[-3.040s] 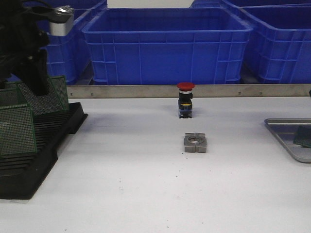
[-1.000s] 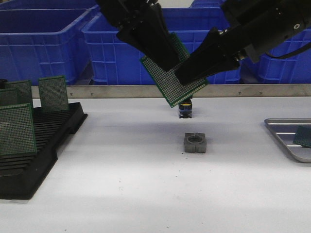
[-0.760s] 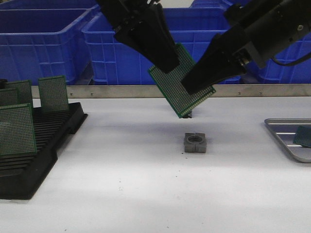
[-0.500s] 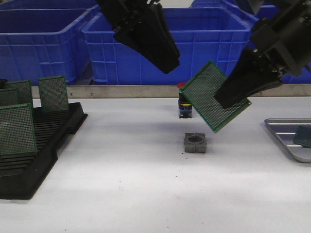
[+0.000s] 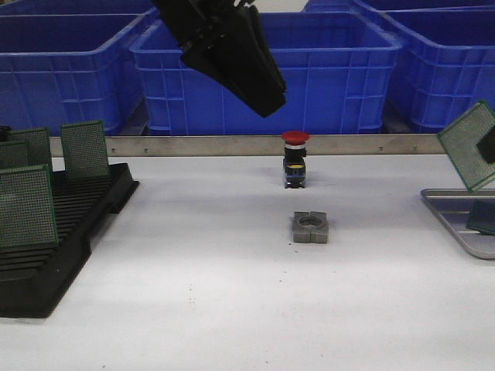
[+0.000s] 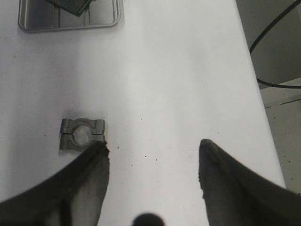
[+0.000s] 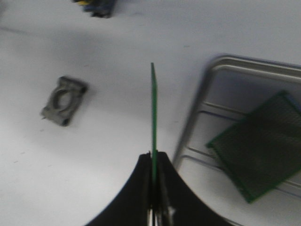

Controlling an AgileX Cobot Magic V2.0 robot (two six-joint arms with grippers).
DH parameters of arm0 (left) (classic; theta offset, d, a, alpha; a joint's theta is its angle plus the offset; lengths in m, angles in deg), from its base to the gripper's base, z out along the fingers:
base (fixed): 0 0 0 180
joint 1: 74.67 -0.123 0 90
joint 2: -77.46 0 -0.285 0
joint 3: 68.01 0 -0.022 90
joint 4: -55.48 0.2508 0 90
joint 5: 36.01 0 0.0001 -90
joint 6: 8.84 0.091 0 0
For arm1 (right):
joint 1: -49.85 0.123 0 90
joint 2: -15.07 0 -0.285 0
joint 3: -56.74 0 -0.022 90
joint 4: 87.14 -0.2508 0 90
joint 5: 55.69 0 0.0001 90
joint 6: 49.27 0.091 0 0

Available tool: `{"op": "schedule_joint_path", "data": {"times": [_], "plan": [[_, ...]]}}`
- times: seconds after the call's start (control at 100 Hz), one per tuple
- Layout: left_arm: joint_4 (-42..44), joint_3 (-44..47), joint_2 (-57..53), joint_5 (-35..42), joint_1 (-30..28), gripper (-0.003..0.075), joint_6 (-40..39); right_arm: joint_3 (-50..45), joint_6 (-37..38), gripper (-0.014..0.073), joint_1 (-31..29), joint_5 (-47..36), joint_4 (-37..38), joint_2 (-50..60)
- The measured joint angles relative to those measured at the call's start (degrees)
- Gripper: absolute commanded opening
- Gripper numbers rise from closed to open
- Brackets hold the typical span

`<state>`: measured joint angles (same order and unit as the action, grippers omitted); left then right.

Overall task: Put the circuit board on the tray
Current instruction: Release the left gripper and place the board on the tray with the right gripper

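My right gripper (image 7: 154, 155) is shut on a green perforated circuit board (image 5: 469, 145), seen edge-on in the right wrist view (image 7: 153, 108). It holds the board tilted in the air at the far right, just above the far-left corner of the silver-grey tray (image 5: 447, 215). The tray (image 7: 197, 120) holds another green board (image 7: 257, 143), which also shows in the front view (image 5: 483, 218). My left gripper (image 5: 267, 97) hangs open and empty high over the table's middle; its dark fingers (image 6: 94, 160) stand wide apart above the white table.
A grey metal clamp block (image 5: 311, 227) lies mid-table, with a red-capped push button (image 5: 295, 158) behind it. A black slotted rack (image 5: 54, 232) at the left holds several upright green boards (image 5: 83, 148). Big blue bins (image 5: 263, 69) line the back.
The left gripper passed the board to the right gripper and let go. The right gripper then carried it rightward to above the tray's edge. The left arm stays high.
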<state>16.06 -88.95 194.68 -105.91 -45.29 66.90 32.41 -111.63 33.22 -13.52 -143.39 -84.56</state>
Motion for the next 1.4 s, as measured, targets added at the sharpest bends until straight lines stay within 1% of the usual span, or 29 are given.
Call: {"op": "schedule_joint_path", "data": {"times": [0.08,0.19,0.22,0.27,0.34,0.39,0.41,0.46,0.49,0.53,0.59,0.83,0.9,0.97,1.03,1.08,1.1,1.16,1.18,1.23,1.4], "plan": [[0.0,0.0,0.0,0.11,0.0,0.0391,0.0,-0.84,0.14,-0.0067,-1.82,-2.95,0.0,0.0],[0.0,0.0,0.0,0.35,0.0,0.0391,0.0,-0.86,0.14,-0.0063,-2.86,-5.88,0.0,0.0],[0.0,0.0,0.0,0.34,0.0,0.0391,0.0,-0.86,0.14,-0.0053,-3.0,-6.6,0.0,0.0],[0.0,0.0,0.0,0.45,0.0,0.0391,0.0,-0.86,0.14,-0.0013,-3.0,-7.63,0.0,0.0],[0.0,0.0,0.0,0.55,0.0,0.0391,0.0,-0.86,0.14,0.0097,-3.04,-8.59,0.0,0.0],[0.0,0.0,0.0,0.55,0.0,0.0391,0.0,-0.86,0.14,0.0224,-3.04,-8.91,0.0,0.0],[0.0,0.0,0.0,0.55,0.0,0.0391,0.0,-0.86,0.14,0.0258,-3.04,-9.03,-0.11,0.0],[0.0,0.0,0.0,0.55,0.0,0.0391,0.0,-0.86,0.14,0.0391,-3.04,-9.48,-0.22,0.0],[0.0,0.0,0.0,0.55,0.0,0.0391,0.0,-0.86,0.14,0.0444,-3.04,-9.81,-0.22,0.0],[0.0,0.0,0.0,0.55,0.0,0.0391,0.0,-0.86,0.14,0.0502,-3.04,-9.93,-0.3,0.0],[0.0,0.0,0.0,0.55,0.0,0.0391,0.0,-0.86,0.14,0.0534,-3.04,-10.01,-0.3,0.0],[0.0,0.0,0.0,0.55,0.0,0.039,0.0,-0.86,0.14,0.0526,-3.04,-10.15,-0.3,0.0],[0.0,0.0,0.0,0.55,0.0,0.0376,0.0,-0.86,0.14,0.0485,-3.04,-10.0,-0.3,0.0],[0.0,0.0,0.0,0.55,0.0,0.0326,0.0,-0.86,0.14,0.0378,-3.04,-9.0,-0.3,0.0],[0.11,-0.11,0.0,0.32,0.0,0.0257,0.0,-0.86,0.14,0.0239,-3.04,-7.62,-0.3,0.0],[0.57,-0.38,0.0,0.11,0.0,0.0164,-0.11,-0.86,0.3,0.0121,-3.04,-6.43,-0.3,0.0],[0.69,-0.54,0.0,0.08,0.0,0.0138,-0.25,-0.86,0.3,0.007,-3.04,-5.88,-0.3,0.0],[1.08,-1.11,-0.13,0.05,-0.35,0.0018,-1.89,-0.86,0.3,-0.0072,-3.04,-4.28,-0.3,0.29],[1.19,-1.24,-0.13,-0.05,-0.46,-0.002,-3.17,-0.86,0.3,-0.0071,-3.04,-3.95,-0.3,0.43],[1.88,-1.48,-0.5,-0.05,-0.93,-0.0017,-6.84,-0.86,-0.11,-0.006,-3.04,-2.82,-0.3,1.21],[3.71,-1.48,-1.67,-0.29,-4.6,-0.0017,-17.69,-0.86,-1.35,-0.006,-3.04,-2.08,-0.3,4.88]]}}
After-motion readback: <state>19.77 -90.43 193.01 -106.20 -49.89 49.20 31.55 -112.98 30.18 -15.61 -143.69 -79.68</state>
